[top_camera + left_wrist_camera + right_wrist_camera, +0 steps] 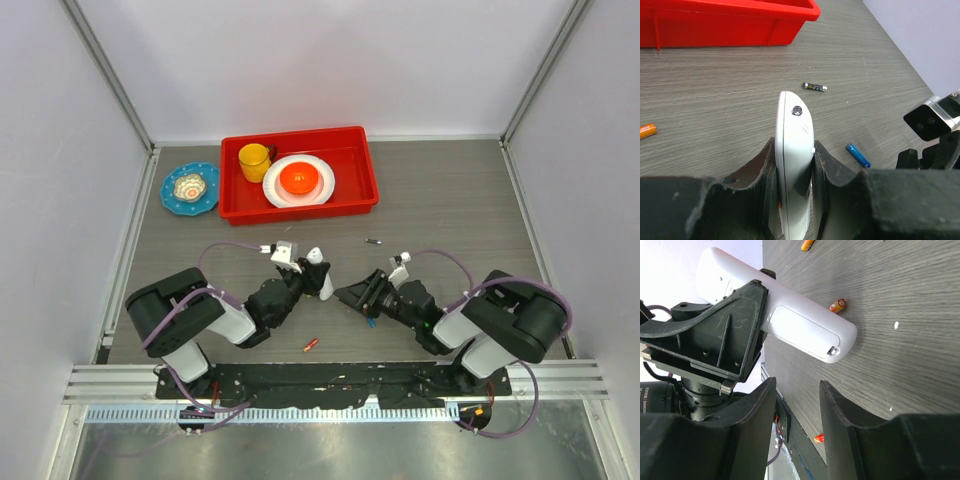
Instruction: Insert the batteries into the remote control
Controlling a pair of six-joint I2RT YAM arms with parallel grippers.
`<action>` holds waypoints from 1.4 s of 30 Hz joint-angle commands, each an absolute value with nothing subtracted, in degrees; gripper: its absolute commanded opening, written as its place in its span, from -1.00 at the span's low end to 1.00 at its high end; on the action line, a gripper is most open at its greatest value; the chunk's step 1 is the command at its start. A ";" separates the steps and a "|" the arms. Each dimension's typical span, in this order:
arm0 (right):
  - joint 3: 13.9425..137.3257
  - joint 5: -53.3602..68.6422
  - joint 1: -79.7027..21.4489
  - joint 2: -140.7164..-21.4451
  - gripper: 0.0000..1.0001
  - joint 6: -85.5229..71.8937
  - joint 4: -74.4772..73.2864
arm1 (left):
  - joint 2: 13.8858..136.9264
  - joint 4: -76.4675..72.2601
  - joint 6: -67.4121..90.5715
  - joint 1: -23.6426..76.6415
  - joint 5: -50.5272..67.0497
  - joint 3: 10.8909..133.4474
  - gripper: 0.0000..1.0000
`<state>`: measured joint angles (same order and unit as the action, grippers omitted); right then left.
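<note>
**Left hand** (795, 150): closed on the remote control (792, 120), one finger (765, 170) pressed against each broad face. The remote control stands on its narrow edge. Its long axis runs across the fingers, and the free rounded end, with a small dark round window, points away towards the red bin (730, 20). In the top view this axis runs away from the arm bases, tilted slightly left. The right wrist view shows the white back, with the cover panel (802, 332) seated in place and its catch at the free end.

**Right hand** (797, 387): fingers partly open, nothing between them. It faces the left hand, near it and not touching. The remote control lies just beyond its fingertips.

**Batteries:** a blue battery (858, 155) lies on the surface (715, 100) to the right of the remote control. An orange battery (646, 131) lies well apart on the left.

**Markings:** a small dark cylinder (814, 87) beyond the remote control carries a yellowish mark. A label on the left arm (645, 400) carries print. Both are too small to read.
</note>
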<state>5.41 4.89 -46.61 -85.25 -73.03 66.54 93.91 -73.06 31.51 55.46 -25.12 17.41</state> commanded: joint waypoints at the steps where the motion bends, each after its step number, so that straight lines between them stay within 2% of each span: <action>1: 6.24 6.33 -46.05 -89.81 -0.09 -75.50 77.86 | 94.48 -88.68 31.03 55.64 -26.98 16.96 -1.00; 16: 7.73 8.00 -44.30 -105.29 -0.15 -80.07 92.98 | 95.45 -88.59 31.64 55.63 -25.84 16.52 -1.00; 24: 8.53 7.30 -44.12 -105.29 -0.14 -80.24 95.18 | 95.45 -88.68 32.08 55.72 -25.49 16.26 -1.00; 33: 9.58 7.21 -43.68 -105.38 -0.30 -80.68 95.62 | 95.36 -88.68 32.26 55.63 -25.23 16.00 -1.00; 38: 10.37 7.82 -43.68 -104.24 -0.17 -80.77 95.54 | 95.71 -88.68 32.52 55.63 -25.31 16.00 -1.00; 42: 10.81 7.91 -43.68 -104.15 -0.16 -81.12 95.54 | 95.80 -88.68 32.70 55.63 -25.31 16.00 -1.00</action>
